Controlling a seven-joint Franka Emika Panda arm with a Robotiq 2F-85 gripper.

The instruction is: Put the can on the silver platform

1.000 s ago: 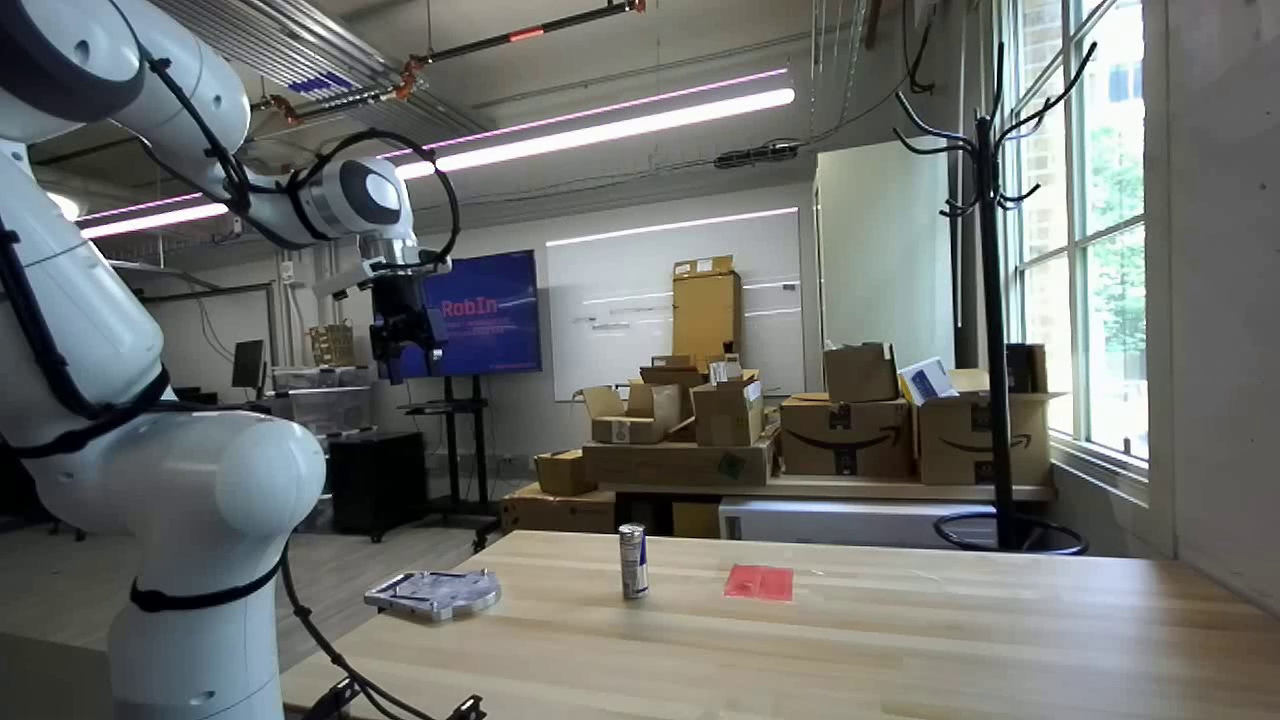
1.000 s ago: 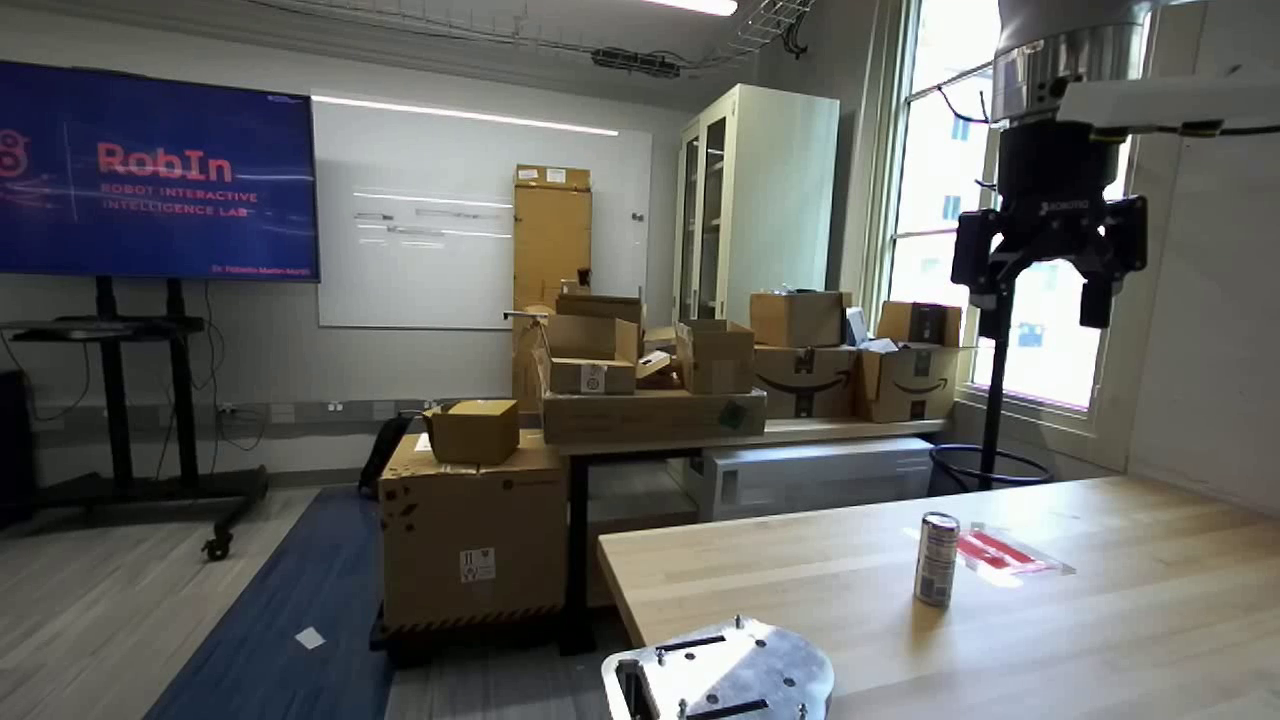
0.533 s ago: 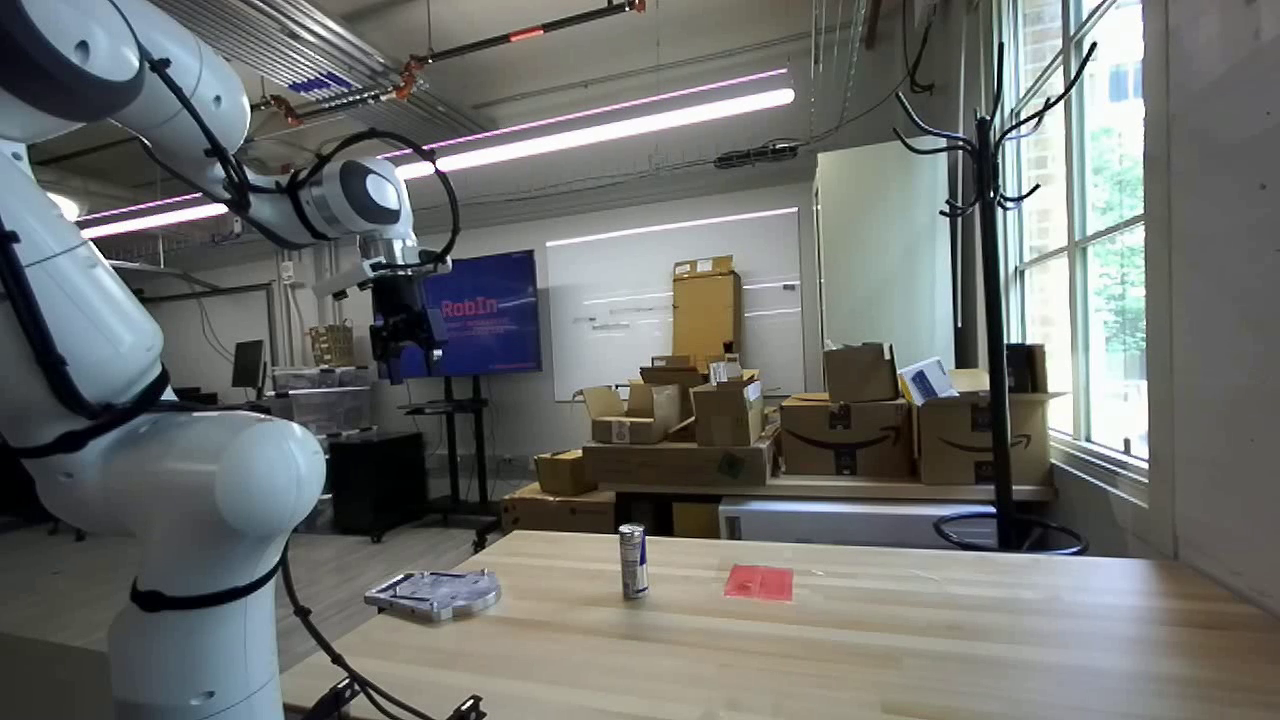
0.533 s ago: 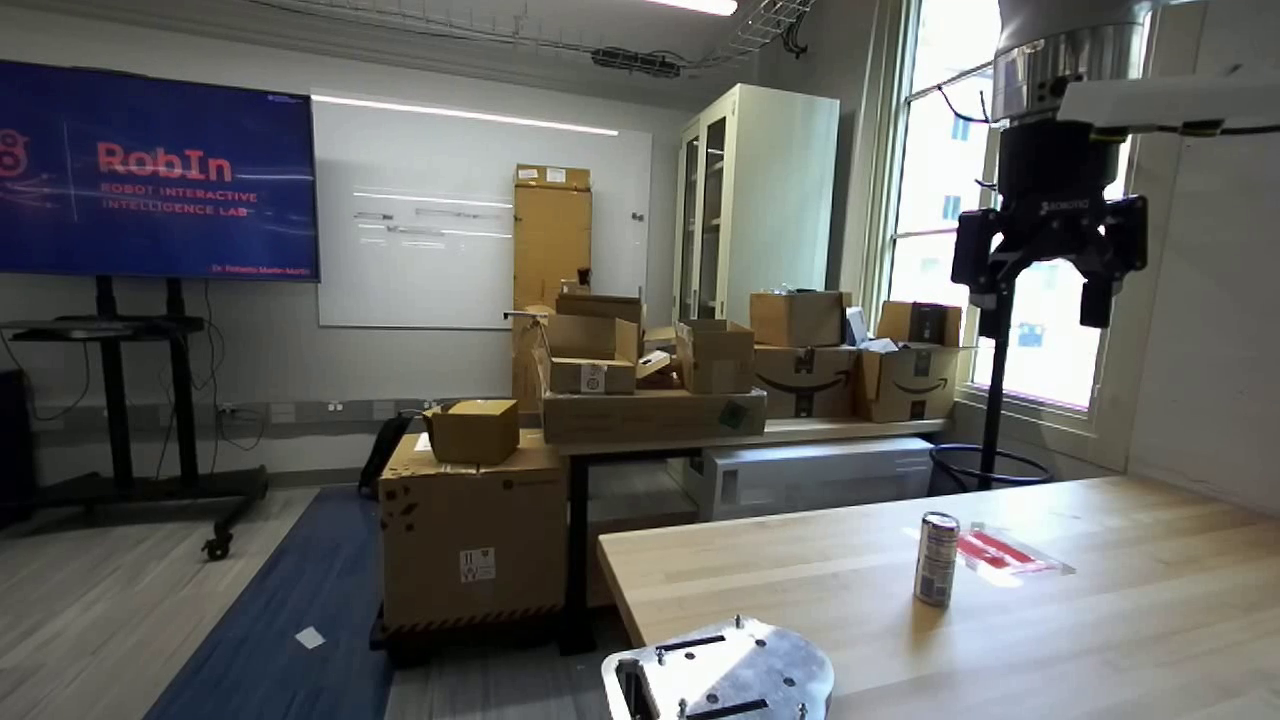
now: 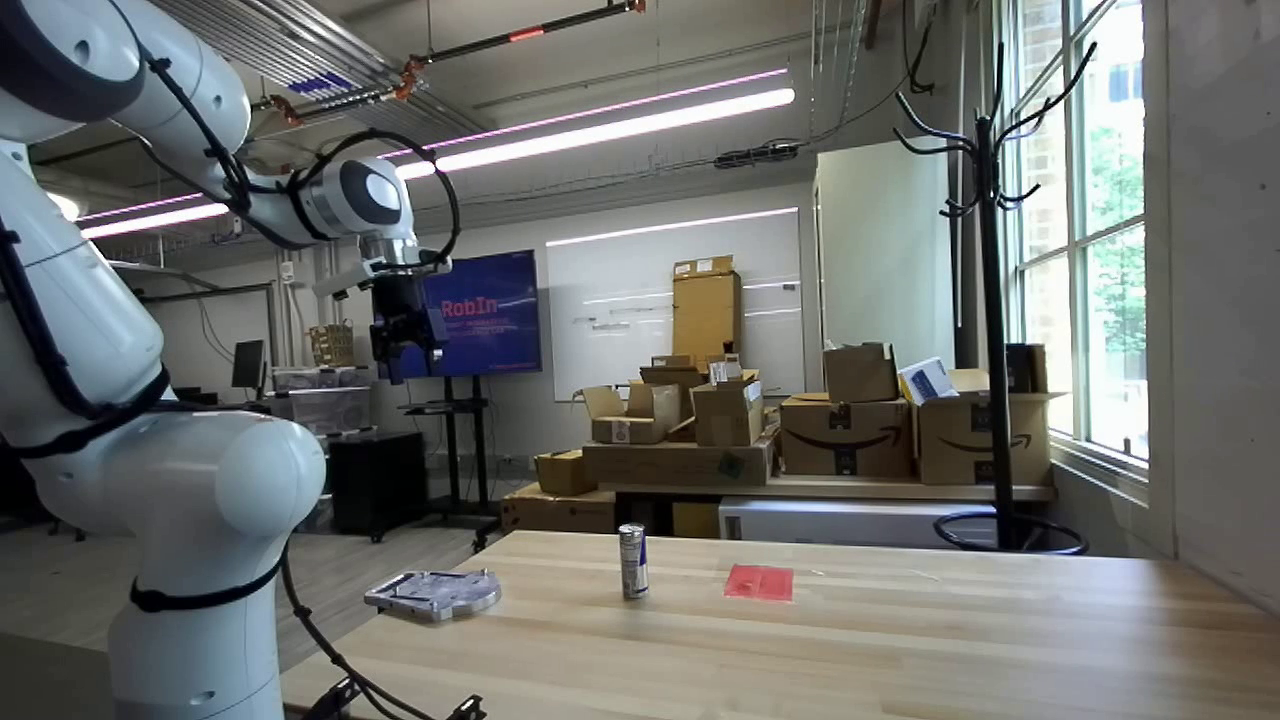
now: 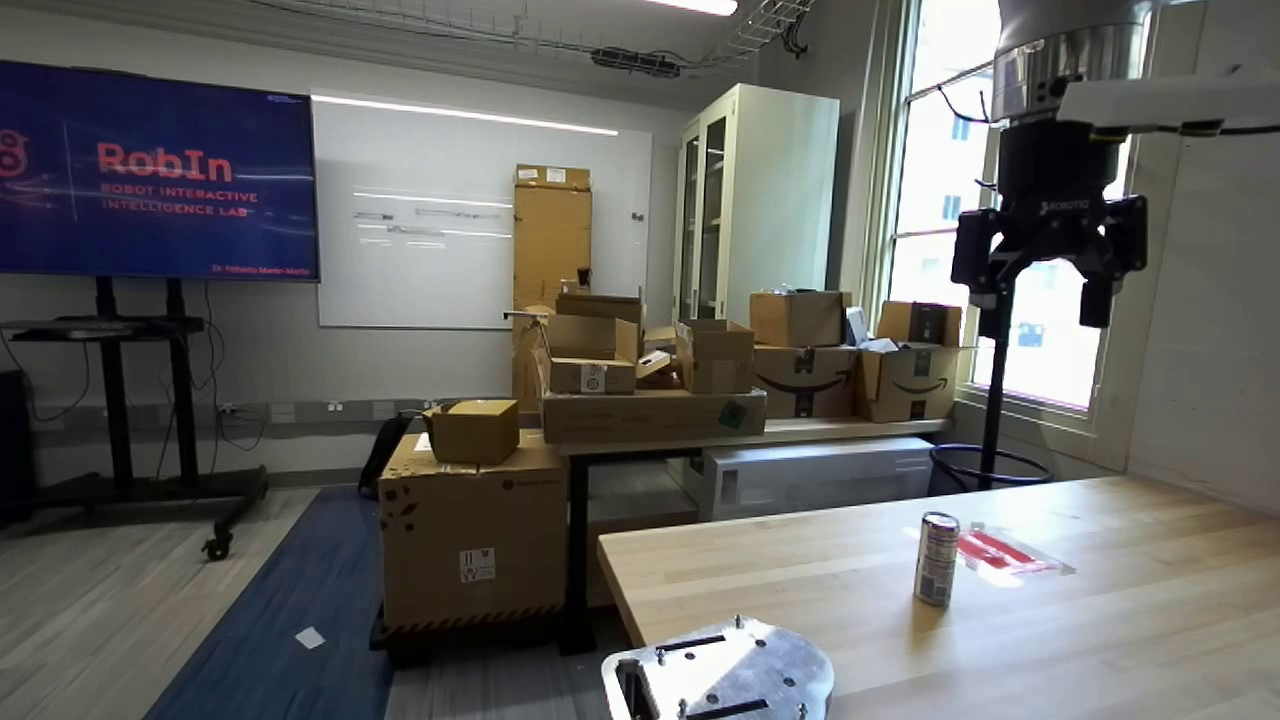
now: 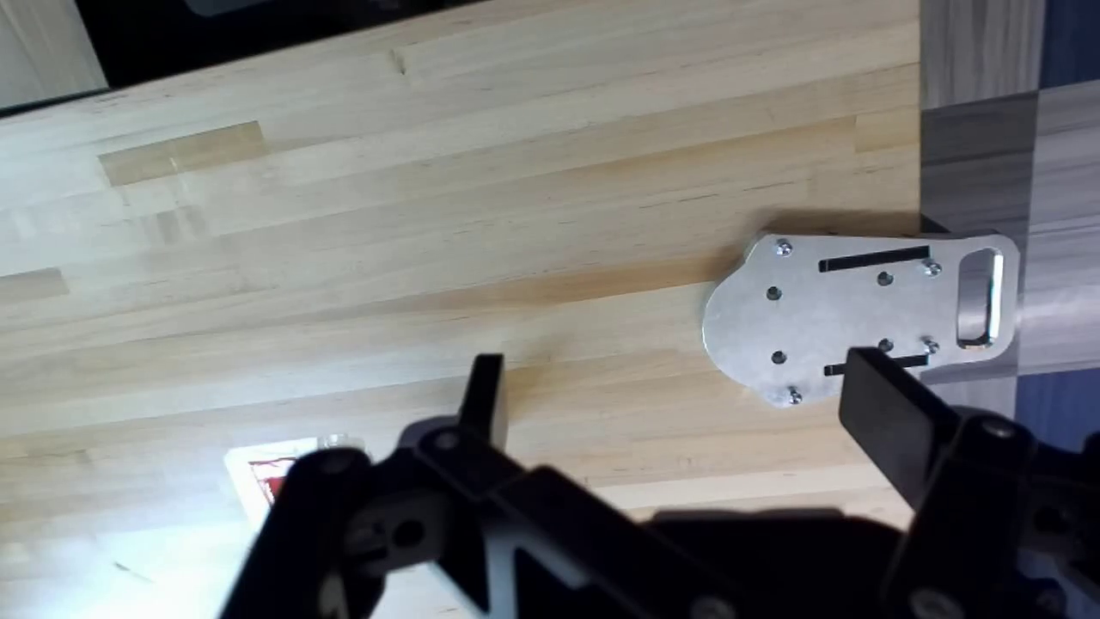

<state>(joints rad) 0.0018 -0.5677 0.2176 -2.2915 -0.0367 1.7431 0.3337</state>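
The can (image 5: 634, 562) is a slim silvery-grey cylinder standing upright on the table; it also shows in an exterior view (image 6: 937, 560). In the wrist view I cannot make it out clearly; the gripper's finger linkage covers that area. The silver platform (image 5: 432, 594) is a low metal slab with holes and slots, at the table's edge, apart from the can. It also shows in an exterior view (image 6: 740, 670) and in the wrist view (image 7: 825, 309). My gripper (image 6: 1045, 315) is open, empty and high above the table. Its spread fingers show in the wrist view (image 7: 675, 361).
A flat red piece (image 5: 759, 582) lies on the table (image 5: 850, 640) near the can. A black coat rack (image 5: 990, 300) stands behind the table by the window. Cardboard boxes (image 6: 655, 415) are stacked beyond it. Black cables (image 5: 350, 665) lie near the robot's base.
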